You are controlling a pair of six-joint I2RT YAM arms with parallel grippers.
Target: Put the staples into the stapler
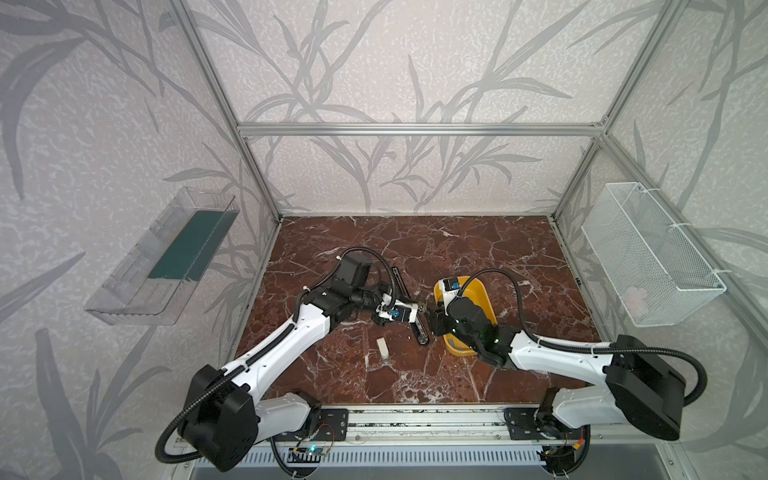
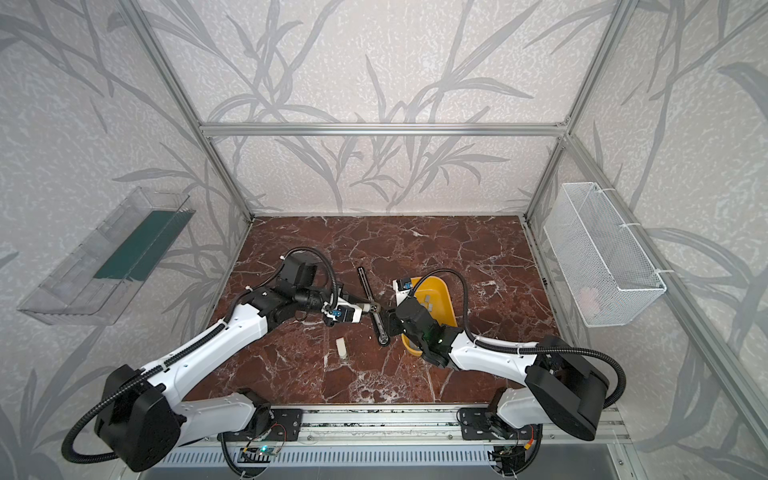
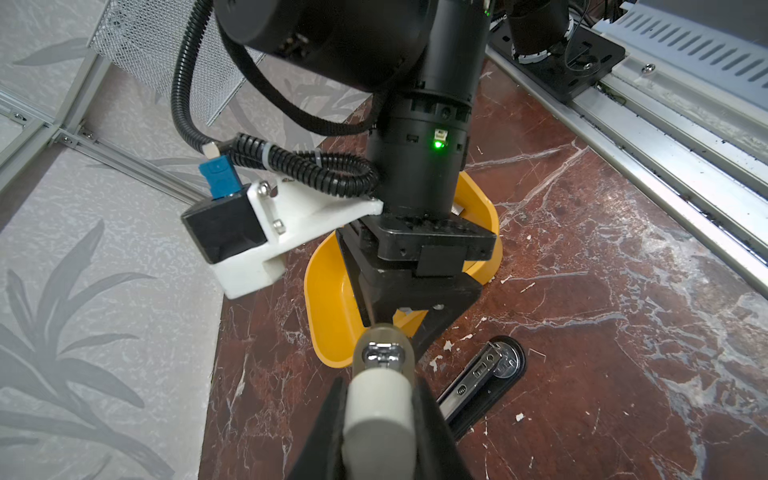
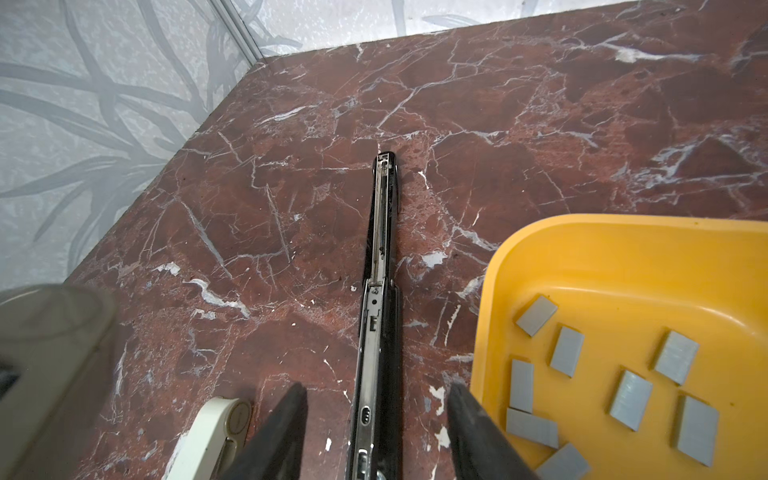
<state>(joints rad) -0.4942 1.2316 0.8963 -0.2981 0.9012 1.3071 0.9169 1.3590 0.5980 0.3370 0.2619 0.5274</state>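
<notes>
- At counter centre, left pincer clamps cream mini stapler; right pincer gapes, empty, astride open black stapler.
- Staples lie in yellow tray, 3 o'clock of it.
- Best to pinch one strip by its edges.

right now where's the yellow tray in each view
both top views: yellow tray right of centre on the table, partly under the right arm
left wrist: tray wall behind the right arm's wrist
right wrist: close by, grey staples lying inside
shared landmark: the open black stapler lying beside it
</notes>
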